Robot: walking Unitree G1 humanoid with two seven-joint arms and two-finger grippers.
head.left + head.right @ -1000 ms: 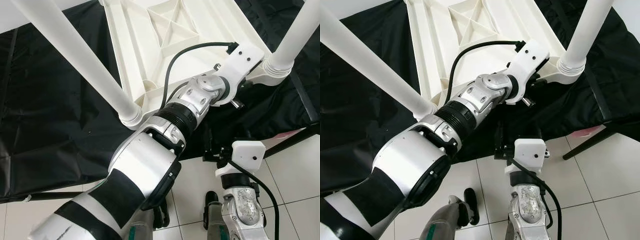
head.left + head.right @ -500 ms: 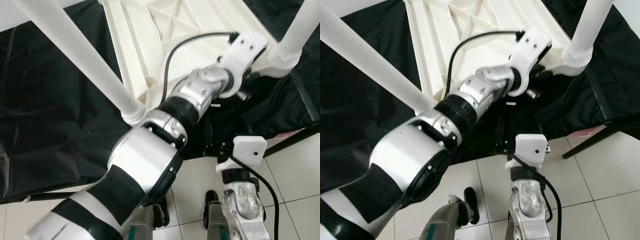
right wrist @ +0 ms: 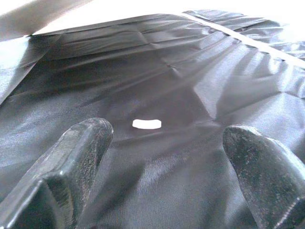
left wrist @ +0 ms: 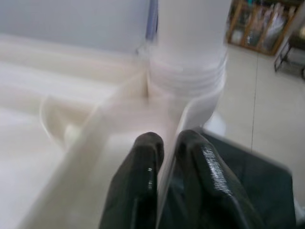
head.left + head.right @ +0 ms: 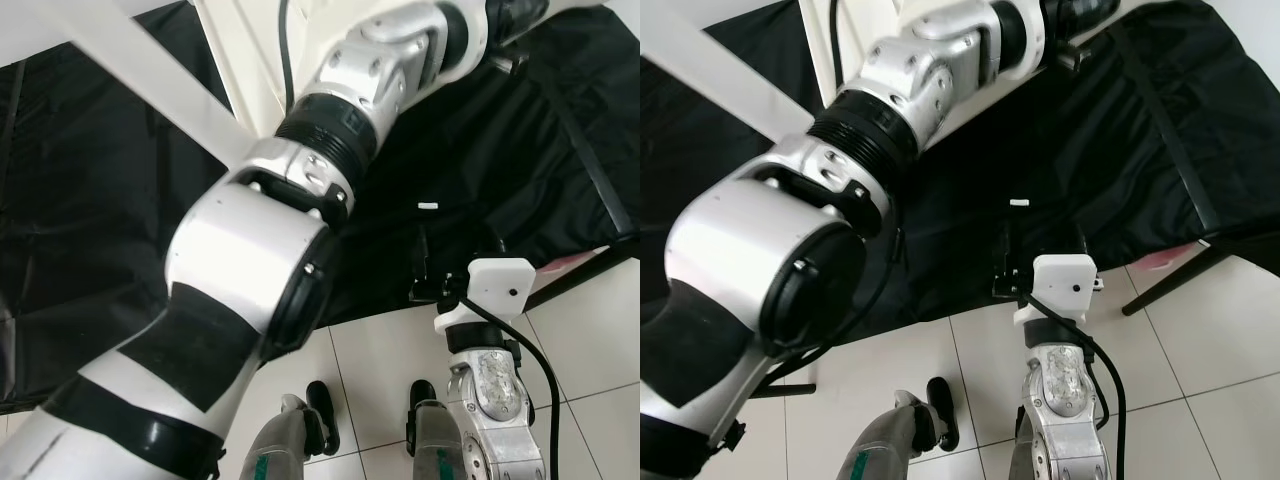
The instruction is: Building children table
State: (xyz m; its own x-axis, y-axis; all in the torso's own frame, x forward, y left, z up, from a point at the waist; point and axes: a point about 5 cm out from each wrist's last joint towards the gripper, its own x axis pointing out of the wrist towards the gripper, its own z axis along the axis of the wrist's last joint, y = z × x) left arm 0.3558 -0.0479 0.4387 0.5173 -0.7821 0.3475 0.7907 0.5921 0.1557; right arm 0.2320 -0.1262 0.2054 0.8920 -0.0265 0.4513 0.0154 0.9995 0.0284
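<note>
The white children's table [image 5: 245, 60] is upside down, its near right corner lifted off a black cloth [image 5: 100, 200] by my left gripper, with one white leg [image 5: 140, 65] slanting across the upper left. My left arm reaches up over it toward the far right. In the left wrist view my left gripper [image 4: 164, 157] is shut on a thin white rim of the table, just below a leg socket [image 4: 188, 71]. My right gripper [image 3: 167, 157] hovers open over the cloth near its front edge. A small white piece [image 3: 147, 124] lies on the cloth just beyond its fingertips [image 3: 78, 143], also visible as the white piece [image 5: 427, 206] from above.
The cloth's front edge meets a white tiled floor [image 5: 580, 360]. A black frame bar [image 5: 590, 275] and something pink [image 5: 575, 262] sit at the right. My feet [image 5: 320, 415] stand on the tiles below.
My left arm has swung up and away, taking the table's near corner and right leg out of the top of the view. The small white piece is now uncovered. The right arm stayed put.
</note>
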